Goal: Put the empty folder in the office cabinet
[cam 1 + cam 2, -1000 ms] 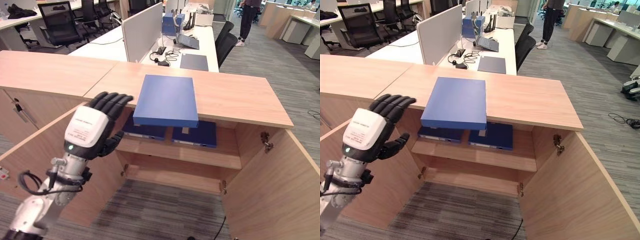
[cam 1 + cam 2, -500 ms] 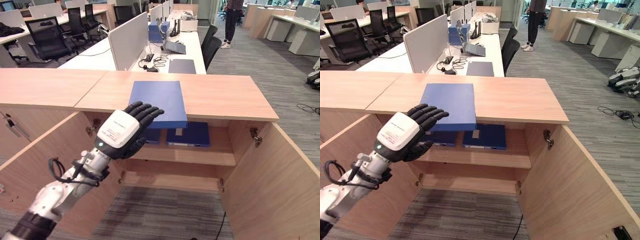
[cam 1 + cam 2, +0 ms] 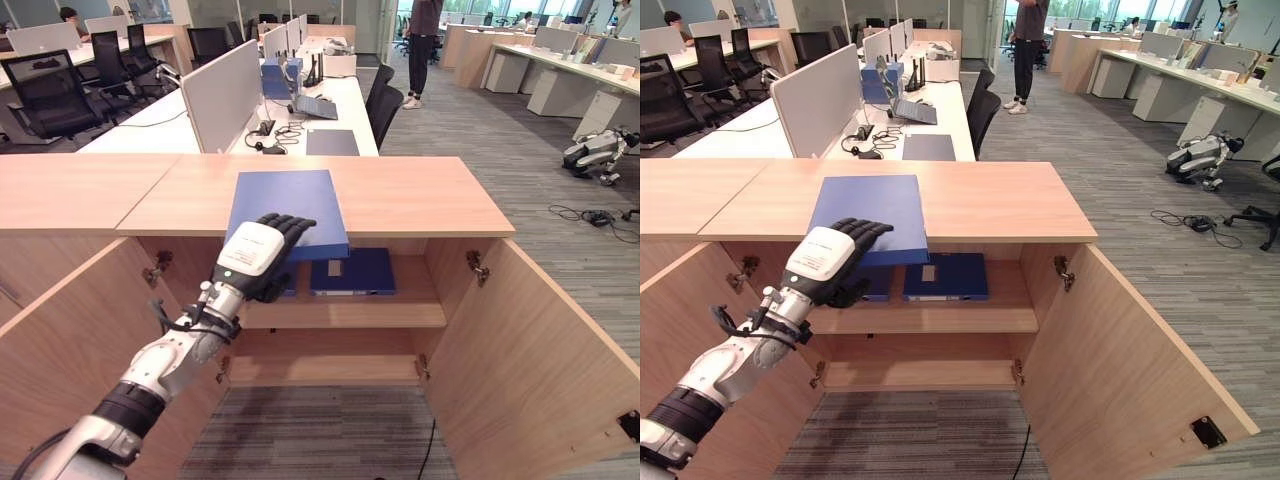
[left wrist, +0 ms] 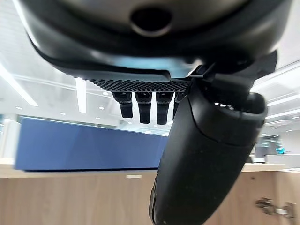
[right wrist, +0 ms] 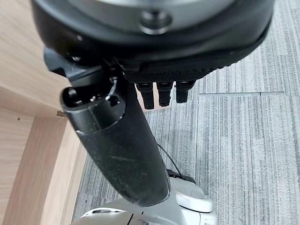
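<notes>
Left eye view: the blue folder (image 3: 287, 200) is reached by the flat, unclenched left hand (image 3: 255, 258); gripping is needed next.

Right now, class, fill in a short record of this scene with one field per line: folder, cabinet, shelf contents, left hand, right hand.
folder: blue folder lies flat on the cabinet top, its near edge overhanging the front
cabinet: both doors open, right door swung wide
shelf contents: two blue binders lying flat on the upper shelf
left hand: left hand at the folder's near edge, fingers straight over its top, not closed on it
right hand: right hand hangs over grey carpet, fingers relaxed, holding nothing
</notes>
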Available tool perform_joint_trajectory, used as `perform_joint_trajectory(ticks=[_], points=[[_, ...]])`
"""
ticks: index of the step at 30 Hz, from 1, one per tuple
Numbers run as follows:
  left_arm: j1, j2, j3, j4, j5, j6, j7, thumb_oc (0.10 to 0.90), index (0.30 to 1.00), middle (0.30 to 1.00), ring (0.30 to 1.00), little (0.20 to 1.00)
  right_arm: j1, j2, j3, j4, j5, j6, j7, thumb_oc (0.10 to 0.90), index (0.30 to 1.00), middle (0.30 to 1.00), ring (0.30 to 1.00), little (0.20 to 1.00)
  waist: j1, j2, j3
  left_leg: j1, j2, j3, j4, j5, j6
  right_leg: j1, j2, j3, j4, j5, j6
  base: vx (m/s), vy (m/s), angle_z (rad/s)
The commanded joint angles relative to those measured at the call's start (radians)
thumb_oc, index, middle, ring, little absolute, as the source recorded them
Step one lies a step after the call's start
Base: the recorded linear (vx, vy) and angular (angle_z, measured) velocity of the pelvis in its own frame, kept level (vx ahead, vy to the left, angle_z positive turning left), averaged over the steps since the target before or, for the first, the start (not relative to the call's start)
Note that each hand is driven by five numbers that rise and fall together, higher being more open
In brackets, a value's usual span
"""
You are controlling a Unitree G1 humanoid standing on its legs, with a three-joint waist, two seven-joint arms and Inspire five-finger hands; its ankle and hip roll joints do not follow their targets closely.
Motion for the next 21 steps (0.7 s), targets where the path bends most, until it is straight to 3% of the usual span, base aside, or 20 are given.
perform_joint_trajectory(ticks=[1,21], points=[[-0.229,0.025,0.027,0.015,0.009,0.027,0.099,0.800,0.900,0.900,0.900,0.900,-0.052,-0.054,0.034,0.010,-0.027,-0.026,-0.019,0.800,0.900,0.900,0.900,0.900,-0.005,-0.016,0.002,0.009,0.040,-0.022,-0.001,-0.073,-0.051,0.103,-0.120,0.024,0.026,-0.109,0.156,0.00,0.000,0.00],[-0.362,0.041,-0.044,0.206,-0.008,0.084,0.100,0.800,0.900,0.900,0.900,0.900,-0.062,-0.064,0.048,0.018,-0.026,-0.024,-0.004,0.800,0.900,0.900,0.900,0.900,-0.032,-0.013,-0.006,0.025,0.041,0.003,-0.001,-0.077,-0.053,0.100,-0.120,0.043,0.029,-0.106,0.161,0.00,0.003,-0.03]])
